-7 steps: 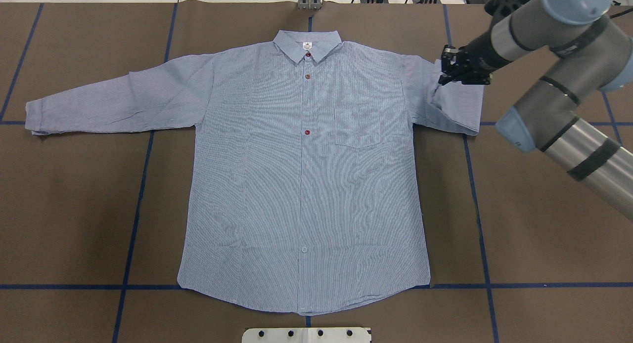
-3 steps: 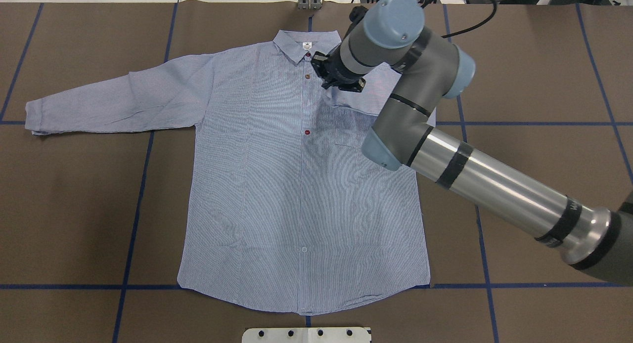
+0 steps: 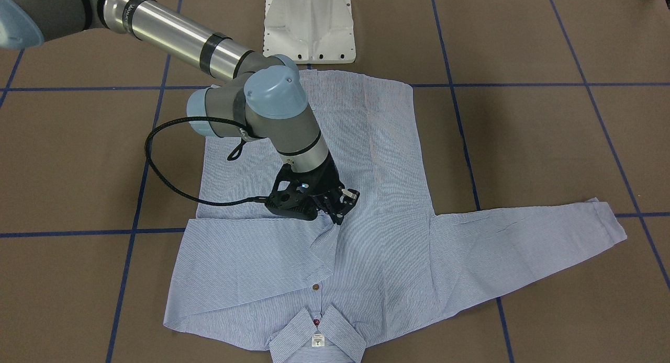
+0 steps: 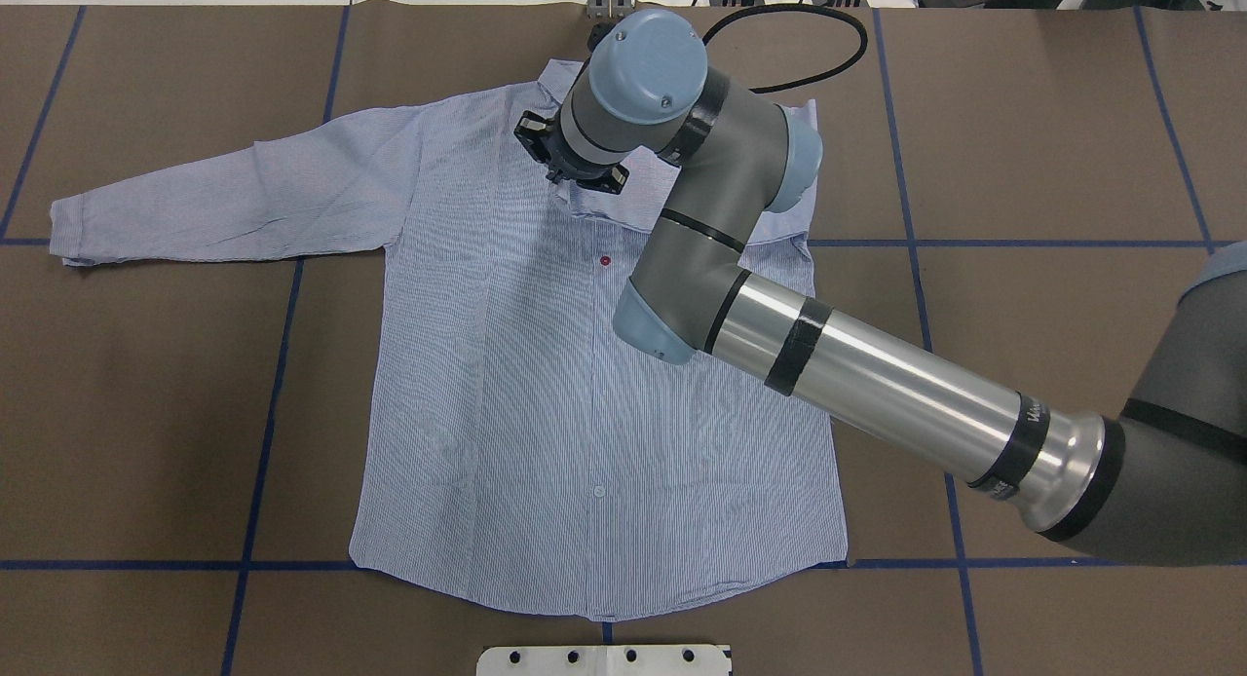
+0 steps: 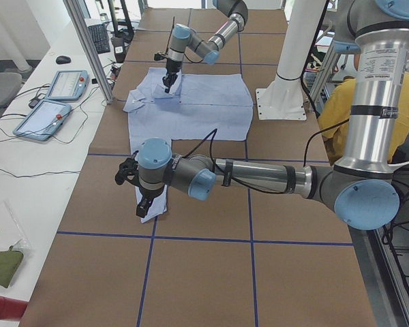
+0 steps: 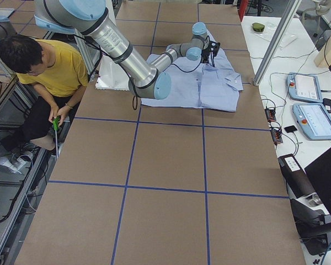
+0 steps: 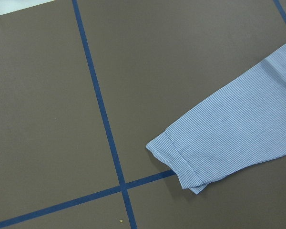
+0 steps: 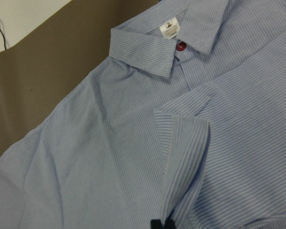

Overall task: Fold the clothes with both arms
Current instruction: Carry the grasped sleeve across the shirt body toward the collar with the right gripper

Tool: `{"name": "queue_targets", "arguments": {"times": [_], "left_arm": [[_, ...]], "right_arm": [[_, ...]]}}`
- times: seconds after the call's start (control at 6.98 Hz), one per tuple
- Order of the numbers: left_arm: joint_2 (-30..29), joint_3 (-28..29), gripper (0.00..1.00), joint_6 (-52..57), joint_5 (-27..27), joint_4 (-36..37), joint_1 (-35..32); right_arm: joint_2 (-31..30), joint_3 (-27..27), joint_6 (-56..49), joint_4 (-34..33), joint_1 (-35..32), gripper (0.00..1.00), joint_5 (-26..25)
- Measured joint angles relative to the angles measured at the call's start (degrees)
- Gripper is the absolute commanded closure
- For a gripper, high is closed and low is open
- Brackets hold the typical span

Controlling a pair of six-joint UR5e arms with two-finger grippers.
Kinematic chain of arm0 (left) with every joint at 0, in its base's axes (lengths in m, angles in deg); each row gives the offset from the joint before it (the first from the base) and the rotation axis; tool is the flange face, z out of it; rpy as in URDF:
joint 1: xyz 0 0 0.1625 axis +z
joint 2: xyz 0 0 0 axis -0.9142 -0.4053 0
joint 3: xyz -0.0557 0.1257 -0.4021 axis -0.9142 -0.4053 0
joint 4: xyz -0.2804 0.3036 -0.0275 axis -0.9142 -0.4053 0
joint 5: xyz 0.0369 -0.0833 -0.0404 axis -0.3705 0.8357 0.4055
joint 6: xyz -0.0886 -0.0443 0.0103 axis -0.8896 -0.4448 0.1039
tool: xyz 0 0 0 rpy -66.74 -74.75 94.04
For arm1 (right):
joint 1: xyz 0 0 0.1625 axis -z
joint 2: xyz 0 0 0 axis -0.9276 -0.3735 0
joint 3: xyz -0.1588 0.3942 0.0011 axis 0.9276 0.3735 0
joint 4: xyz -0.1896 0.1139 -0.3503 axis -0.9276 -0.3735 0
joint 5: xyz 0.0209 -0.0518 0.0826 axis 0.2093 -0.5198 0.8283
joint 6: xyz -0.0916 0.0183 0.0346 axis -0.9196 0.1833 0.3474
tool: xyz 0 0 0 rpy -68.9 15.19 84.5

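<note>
The light blue striped shirt (image 4: 526, 394) lies face up and buttoned on the brown table, collar (image 3: 316, 334) at the far edge. My right gripper (image 3: 337, 218) is shut on the cuff (image 8: 181, 129) of the shirt's left sleeve. It holds the cuff over the upper chest just below the collar, so that sleeve lies folded across the front. My right arm hides the pocket in the overhead view. The right sleeve (image 4: 224, 199) is stretched out flat. My left gripper (image 5: 142, 204) hovers over that sleeve's cuff (image 7: 181, 162); it is open.
Blue tape lines (image 4: 263, 432) grid the table. The white pedestal base (image 3: 310, 25) stands at the shirt's hem side. A black cable (image 3: 157, 159) loops off my right wrist. A person in a yellow top (image 6: 49, 66) sits beside the table. Control tablets (image 5: 61, 85) lie on a side bench.
My right gripper has carried the left cuff from the shirt's left side across the chest to below the collar, and the sleeve has folded over the front. The right sleeve has not moved.
</note>
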Motion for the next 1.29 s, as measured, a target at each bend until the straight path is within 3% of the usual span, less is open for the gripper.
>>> {"name": "queue_targets", "arguments": {"times": [0.14, 0.29, 0.43, 0.57, 0.72, 0.86, 1.29], "left_arm": [[0.11, 0.0, 0.01, 0.02, 0.04, 0.01, 0.0], [0.18, -0.01, 0.01, 0.08, 0.06, -0.01, 0.0], [0.22, -0.07, 0.01, 0.16, 0.06, -0.05, 0.0], [0.23, -0.1, 0.01, 0.22, 0.07, -0.07, 0.0], [0.24, -0.06, 0.01, 0.27, 0.07, -0.07, 0.02], [0.24, 0.04, 0.01, 0.28, 0.07, -0.05, 0.06], [0.15, 0.1, 0.0, -0.66, 2.6, -2.49, 1.53]], "right_arm": [[1.6, 1.51, 0.25, 0.03, 0.96, 0.89, -1.38], [2.74, 2.78, 0.34, 0.05, 1.69, 0.61, -2.51], [3.7, 3.85, 0.42, 0.06, 2.49, 0.59, -3.95], [4.37, 4.62, 0.58, 0.08, 3.13, 0.3, -4.88], [4.66, 5.04, 0.81, 0.47, 3.6, 0.12, -5.61], [4.83, 5.51, 1.51, 1.27, 4.17, 0.01, -6.88], [5.71, 6.12, 3.81, 2.0, 5.17, 0.0, -8.97]]}}
